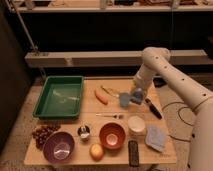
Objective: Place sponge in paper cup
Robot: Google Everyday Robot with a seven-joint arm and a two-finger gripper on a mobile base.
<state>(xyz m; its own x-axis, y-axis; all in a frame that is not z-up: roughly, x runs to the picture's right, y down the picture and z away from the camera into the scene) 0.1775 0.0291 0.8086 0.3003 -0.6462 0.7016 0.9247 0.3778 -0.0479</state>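
Pale wooden tabletop [92, 111] beneath a smooth white, rounded arm [155, 62] bent down from the right, its gripper [134, 96] raised above the surface, jaws drawn together. Small blue-grey cup shows to their left; whether it is gripped is unclear. Squat white paper cup [136, 125] stands near, on the camera side of the jaws.

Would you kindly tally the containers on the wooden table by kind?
Bowls: 2 (purple round bowl, orange round bowl)
Cups: 3 (squat white paper cup, small shiny metal cup, small blue-grey cup)
Trays: 1 (green rectangular plastic tray)
Total: 6
Claw: shut, raised between orange carrot and black-handled knife.
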